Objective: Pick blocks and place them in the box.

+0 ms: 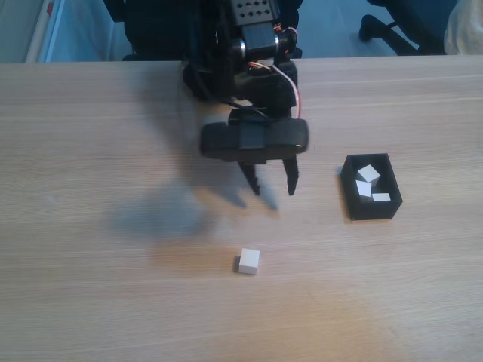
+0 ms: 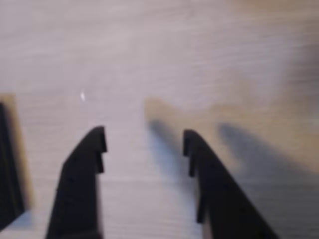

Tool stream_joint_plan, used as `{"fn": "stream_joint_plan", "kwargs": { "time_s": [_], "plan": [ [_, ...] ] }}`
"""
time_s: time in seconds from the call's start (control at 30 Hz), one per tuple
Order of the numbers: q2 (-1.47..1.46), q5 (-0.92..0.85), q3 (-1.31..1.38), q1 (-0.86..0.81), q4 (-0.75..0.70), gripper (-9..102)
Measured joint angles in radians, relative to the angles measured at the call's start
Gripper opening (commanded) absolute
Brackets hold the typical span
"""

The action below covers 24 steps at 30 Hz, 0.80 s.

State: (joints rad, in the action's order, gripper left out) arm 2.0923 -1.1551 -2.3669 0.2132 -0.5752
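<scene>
Hand (image 1: pixel 275 188) seen open, empty, held above desk (image 1: pixel 90 188). One white block (image 1: pixel 250 261) left on desk nearer camera. Three blocks (image 1: pixel 368 175) seen inside black box (image 1: pixel 355 197), right of hand.

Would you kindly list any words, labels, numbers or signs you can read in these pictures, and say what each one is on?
None can be read.
White blocks, three in the box and one on the table: plain faces.
Black box: plain walls.
Gripper, open and empty: no lettering in the fixed view or the wrist view.
Red and white strip at the fixed view's top left: too small and blurred to read.
</scene>
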Motion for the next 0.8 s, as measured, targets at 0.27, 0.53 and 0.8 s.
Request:
{"fn": "stream_joint_plan", "kwargs": {
  "time_s": [0.27, 0.53, 0.8],
  "plan": [
    [-0.153, -0.011, 0.054, -0.061, 0.084, 19],
    [-0.293, 0.018, 0.170, -0.092, 0.084, 19],
    [-0.408, 0.020, 0.264, -0.115, 0.112, 19]
  ]
}}
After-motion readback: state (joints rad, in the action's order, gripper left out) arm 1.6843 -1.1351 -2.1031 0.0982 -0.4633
